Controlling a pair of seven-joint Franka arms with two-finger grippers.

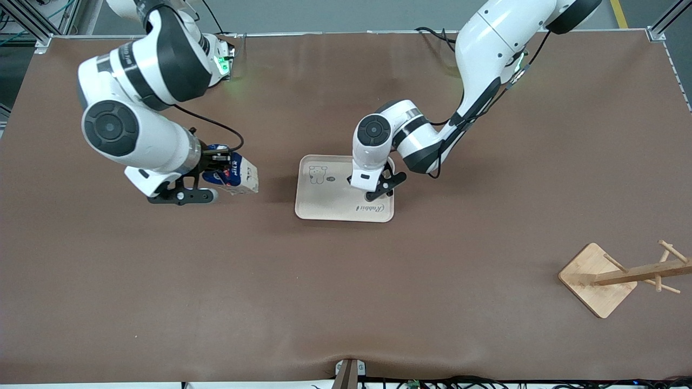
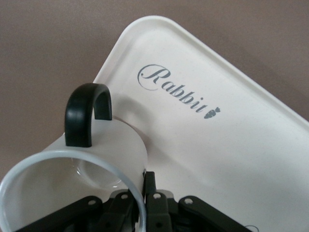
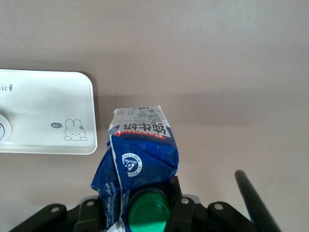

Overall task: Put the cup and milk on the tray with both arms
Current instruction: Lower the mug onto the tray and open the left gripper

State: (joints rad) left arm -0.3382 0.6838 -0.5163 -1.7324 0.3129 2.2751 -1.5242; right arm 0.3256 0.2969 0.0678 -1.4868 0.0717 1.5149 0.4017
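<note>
The cream tray [image 1: 324, 202] lies mid-table. My left gripper [image 1: 378, 186] is down over its end toward the left arm, and my wrist hides the cup in the front view. In the left wrist view the left gripper [image 2: 143, 193] is shut on the rim of the white cup [image 2: 101, 150], one finger inside and one outside. Its black handle [image 2: 87, 113] points away, and the cup is at the tray [image 2: 231, 145] next to the "Rabbit" lettering. My right gripper [image 1: 220, 172] is shut on the blue-and-white milk [image 1: 240, 175]. It holds the carton tilted over bare table beside the tray, toward the right arm's end. The right gripper [image 3: 140, 193] clamps the carton's top [image 3: 140, 150] by the green cap [image 3: 149, 212].
A wooden rack [image 1: 600, 278] with pegs stands toward the left arm's end of the table, nearer the front camera. Brown table surface [image 1: 346, 297] stretches between it and the tray. The tray's rabbit-print corner [image 3: 72, 130] lies close to the carton.
</note>
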